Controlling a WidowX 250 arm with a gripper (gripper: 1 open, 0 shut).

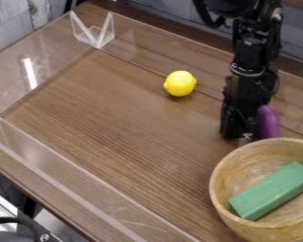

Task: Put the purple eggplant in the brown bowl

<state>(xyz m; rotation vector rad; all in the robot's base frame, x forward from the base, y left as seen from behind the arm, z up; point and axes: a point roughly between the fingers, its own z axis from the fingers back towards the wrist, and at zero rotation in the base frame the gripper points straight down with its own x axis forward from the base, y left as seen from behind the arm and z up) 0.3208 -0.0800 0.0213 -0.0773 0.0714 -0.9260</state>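
1. The purple eggplant (267, 121) is a small, glossy, oblong toy. It lies on the worktop at the right of the scene, just beyond the far rim of the brown bowl, with only its right side showing past the arm.
2. The brown bowl (225, 178) is a wide, round, light-tan wooden dish with a thick rim, sitting at the near right corner. Its right and near edges are cut off by the picture.
3. Inside the bowl lies a green block (273, 191), flat and rectangular with a matte face, set on a slant.
4. The end effector (235, 129) is black and points straight down, its tip at the worktop right against the eggplant's left side. Its fingers are clenched together, with no gap between them. Whether they pinch the eggplant or only press beside it cannot be told from this view.
5. A yellow toy lemon, slightly oval, rests to the left of the arm, well apart from the eggplant.
6. The worktop (103, 142) is dark brown wood with a fine straight grain. Clear plastic walls (27, 71) edge its left and far sides, and the left and middle of the surface lie open.
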